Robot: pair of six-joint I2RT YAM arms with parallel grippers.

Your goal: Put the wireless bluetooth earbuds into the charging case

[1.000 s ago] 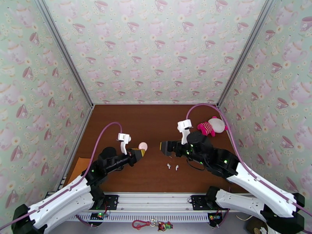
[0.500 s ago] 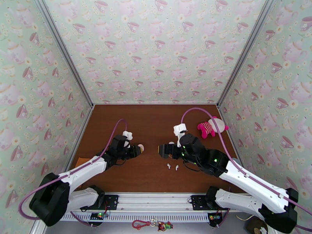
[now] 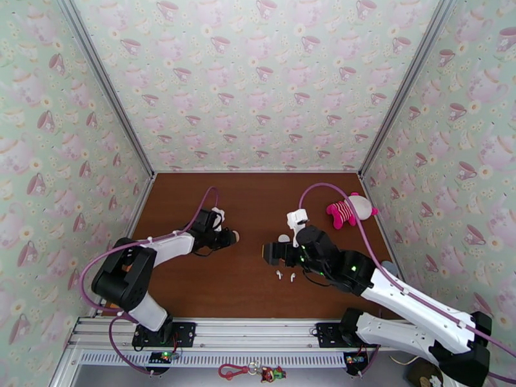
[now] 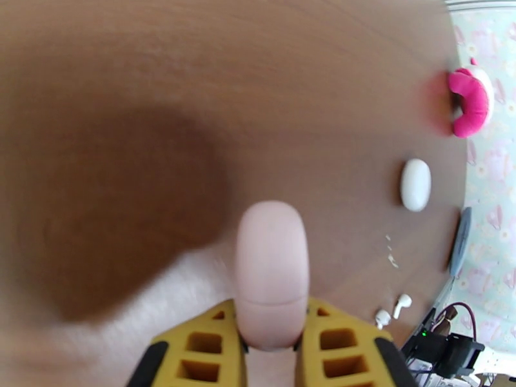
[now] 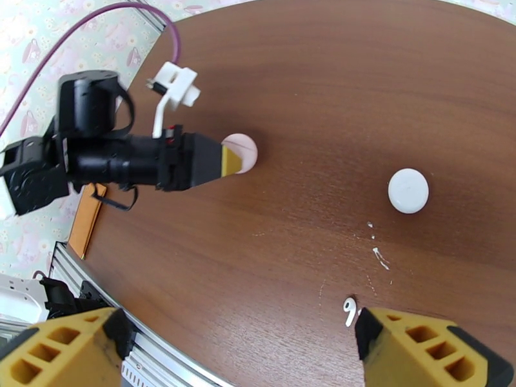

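Clamps left fingers point(image 5: 231, 160) on pink case point(image 4: 271, 266), low over desk point(image 3: 245, 201), left of centre. Holds right fingers point(image 3: 274, 251) spread wide at centre. Finds two white earbuds point(image 3: 279, 275) loose on desk just nearer, white case point(image 5: 408, 190) close by.

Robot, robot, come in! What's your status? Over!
Left gripper shut on pink case. Right gripper open above the table. Two earbuds lie loose on the table, outside any case. Nothing blocks them. Over.
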